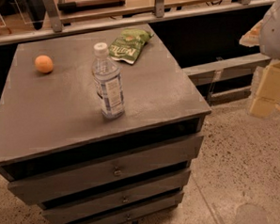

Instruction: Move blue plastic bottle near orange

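The blue plastic bottle (108, 82) stands upright near the middle of the grey cabinet top (55, 113), with its white cap up and a blue-and-white label around it. The orange (44, 64) lies on the far left part of the top, well apart from the bottle. My gripper (269, 92) hangs at the right edge of the view, beyond the cabinet's right side and far from both the bottle and the orange. It holds nothing that I can see.
A flat green snack bag (129, 45) lies at the back of the top, right of the bottle. The cabinet has several drawers (116, 170) in front. A rail and shelving (163, 13) run behind it. Speckled floor (246, 169) lies to the right.
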